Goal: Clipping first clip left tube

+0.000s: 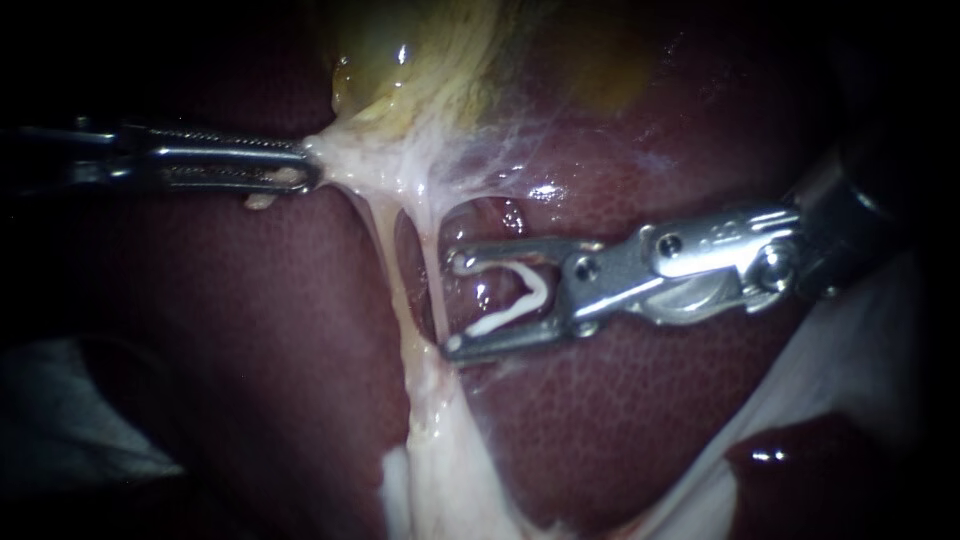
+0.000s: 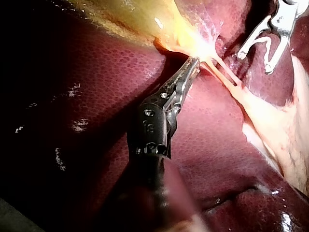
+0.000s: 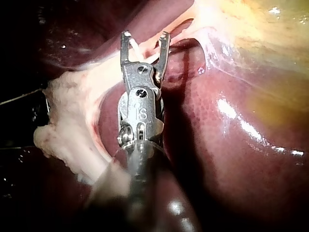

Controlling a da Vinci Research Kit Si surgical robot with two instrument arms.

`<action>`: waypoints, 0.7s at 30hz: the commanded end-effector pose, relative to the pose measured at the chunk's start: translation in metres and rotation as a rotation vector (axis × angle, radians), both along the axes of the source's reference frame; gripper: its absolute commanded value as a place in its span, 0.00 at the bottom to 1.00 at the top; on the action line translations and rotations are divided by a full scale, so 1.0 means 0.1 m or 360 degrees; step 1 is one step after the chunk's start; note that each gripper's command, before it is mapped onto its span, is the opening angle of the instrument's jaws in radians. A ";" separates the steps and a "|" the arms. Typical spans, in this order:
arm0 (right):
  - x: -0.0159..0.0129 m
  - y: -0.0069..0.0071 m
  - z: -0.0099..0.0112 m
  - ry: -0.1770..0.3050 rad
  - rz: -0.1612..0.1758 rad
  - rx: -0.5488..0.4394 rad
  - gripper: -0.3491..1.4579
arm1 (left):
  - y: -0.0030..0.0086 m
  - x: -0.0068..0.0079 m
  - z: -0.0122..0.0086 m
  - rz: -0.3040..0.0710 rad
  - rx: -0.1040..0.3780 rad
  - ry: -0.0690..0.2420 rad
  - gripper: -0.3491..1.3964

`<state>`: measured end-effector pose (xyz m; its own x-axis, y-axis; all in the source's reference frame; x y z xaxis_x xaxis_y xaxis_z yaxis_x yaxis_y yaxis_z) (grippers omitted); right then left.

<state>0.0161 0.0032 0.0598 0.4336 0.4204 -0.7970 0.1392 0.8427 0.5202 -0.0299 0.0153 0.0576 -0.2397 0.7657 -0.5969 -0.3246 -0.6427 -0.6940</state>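
Two instruments [image 1: 305,168] [image 1: 453,303], two tubes [image 1: 392,270] [image 1: 432,290], one clip [image 1: 522,298]

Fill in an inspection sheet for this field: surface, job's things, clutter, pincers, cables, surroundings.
Surface: liver, dark red and wet; yellowish gallbladder above it.
Job's things: two tubes stretched below the gallbladder. The left tube is bare, with no clip on it. The white clip sits open in the right pincer.
Clutter: nothing seen.
Pincers: left instrument, pincer shut on pale tissue at the gallbladder's base. Right instrument, pincer spread wide and carrying the clip against both halves, tips beside the right tube; left tube not yet inside.
Cables: nothing seen.
Surroundings: fatty tissue below the tubes; dark beyond.
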 end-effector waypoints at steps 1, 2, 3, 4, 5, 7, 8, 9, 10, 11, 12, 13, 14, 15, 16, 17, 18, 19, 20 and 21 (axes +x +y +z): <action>0.002 -0.002 0.004 0.0000 -0.0004 0.0015 0.45 | 0.000 0.000 0.000 0.0001 -0.0001 0.0000 0.00; 0.003 -0.004 0.007 0.0002 -0.0008 0.0020 0.45 | 0.000 0.000 0.000 0.0001 -0.0001 0.0000 0.00; 0.004 -0.005 0.009 0.0000 -0.0008 0.0033 0.45 | 0.000 0.000 0.000 0.0001 -0.0001 0.0000 0.00; 0.005 -0.008 0.013 0.0001 -0.0012 0.0045 0.45 | 0.000 0.000 0.000 0.0001 -0.0001 0.0000 0.00; 0.006 -0.009 0.016 -0.0002 -0.0011 0.0059 0.45 | 0.000 0.000 0.000 0.0001 -0.0001 0.0000 0.00; 0.007 -0.012 0.022 -0.0003 -0.0014 0.0069 0.45 | 0.000 0.000 0.000 0.0001 -0.0001 0.0000 0.00; 0.008 -0.014 0.026 -0.0002 -0.0019 0.0076 0.45 | 0.000 0.000 0.000 0.0001 -0.0001 0.0000 0.00; 0.009 -0.015 0.029 -0.0001 -0.0022 0.0084 0.45 | 0.000 0.000 0.000 0.0001 -0.0001 0.0000 0.00; 0.009 -0.016 0.031 -0.0002 -0.0022 0.0090 0.45 | 0.000 0.000 0.000 0.0001 -0.0001 0.0000 0.00; 0.010 -0.017 0.035 -0.0003 -0.0024 0.0095 0.45 | 0.000 0.000 0.000 0.0001 -0.0001 0.0000 0.00; 0.011 -0.017 0.038 -0.0004 -0.0024 0.0100 0.45 | 0.000 0.000 0.000 0.0001 -0.0001 0.0000 0.00; 0.012 -0.018 0.041 -0.0005 -0.0025 0.0106 0.45 | 0.000 0.000 0.000 0.0001 -0.0001 0.0000 0.00; 0.012 -0.018 0.045 -0.0007 -0.0026 0.0112 0.45 | 0.000 0.000 0.000 0.0001 -0.0001 0.0000 0.00; 0.013 -0.018 0.048 -0.0005 -0.0028 0.0110 0.45 | 0.000 0.000 0.000 0.0001 -0.0001 0.0000 0.00; 0.013 -0.018 0.051 -0.0012 -0.0029 0.0116 0.45 | 0.000 0.000 0.000 0.0001 -0.0001 0.0000 0.00; 0.014 -0.018 0.056 -0.0012 -0.0030 0.0113 0.45 | 0.000 0.000 0.000 0.0001 -0.0001 0.0000 0.00; 0.014 -0.018 0.058 -0.0012 -0.0030 0.0112 0.45 | 0.000 0.000 0.000 0.0001 -0.0001 0.0000 0.00; 0.014 -0.018 0.061 -0.0016 -0.0027 0.0118 0.45 | 0.000 0.000 0.000 0.0001 -0.0001 0.0000 0.00; 0.015 -0.018 0.064 -0.0016 -0.0027 0.0116 0.45 | 0.000 0.000 0.000 0.0001 -0.0001 0.0000 0.00; 0.015 -0.018 0.068 -0.0017 -0.0027 0.0114 0.45 | 0.000 0.000 0.000 0.0001 -0.0001 0.0000 0.00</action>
<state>0.0176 0.0014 0.0668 0.4519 0.4671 -0.7600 0.1485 0.8006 0.5805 -0.0298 0.0153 0.0576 -0.2405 0.7651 -0.5973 -0.3240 -0.6433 -0.6936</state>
